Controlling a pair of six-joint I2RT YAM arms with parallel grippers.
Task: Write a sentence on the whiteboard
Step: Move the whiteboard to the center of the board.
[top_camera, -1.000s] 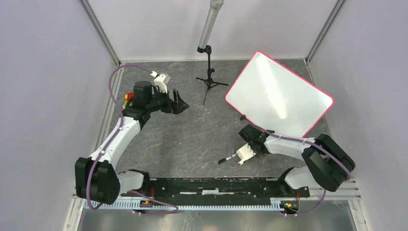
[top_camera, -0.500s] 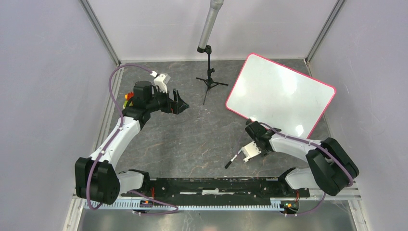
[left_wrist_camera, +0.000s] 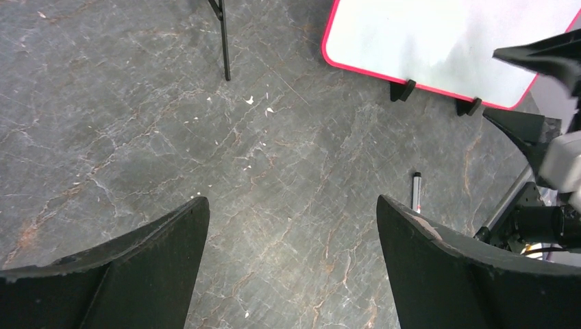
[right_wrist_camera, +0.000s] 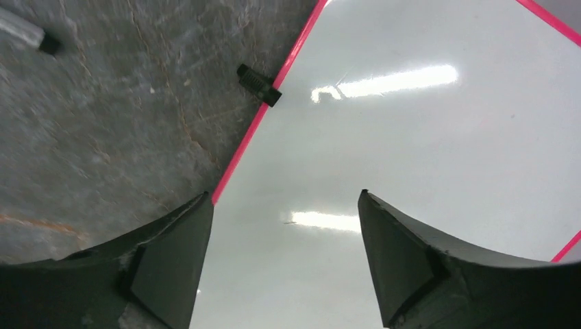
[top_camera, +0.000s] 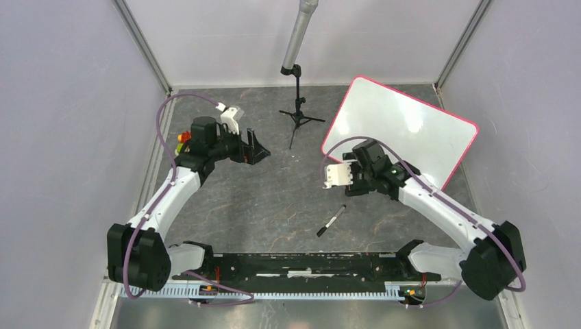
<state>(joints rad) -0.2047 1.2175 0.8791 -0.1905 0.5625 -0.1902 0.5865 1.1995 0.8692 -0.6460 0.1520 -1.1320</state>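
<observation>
The whiteboard (top_camera: 411,130) lies flat at the back right, white with a pink-red rim. No sentence shows on it; I see only glare and a tiny dark speck. It also shows in the left wrist view (left_wrist_camera: 438,41) and the right wrist view (right_wrist_camera: 411,137). My right gripper (top_camera: 359,155) hovers open and empty over the board's near-left edge (right_wrist_camera: 283,195). A black-and-white marker (top_camera: 331,221) lies on the table in front of the board, also seen in the left wrist view (left_wrist_camera: 416,190). My left gripper (top_camera: 257,147) is open and empty above the table (left_wrist_camera: 291,200).
A small black tripod (top_camera: 299,110) holding a grey pole stands at the back centre. Black clips (right_wrist_camera: 259,85) sit on the board's rim. A small red-and-yellow object (top_camera: 182,140) lies behind the left arm. Grey walls enclose the dark marbled table (top_camera: 274,199).
</observation>
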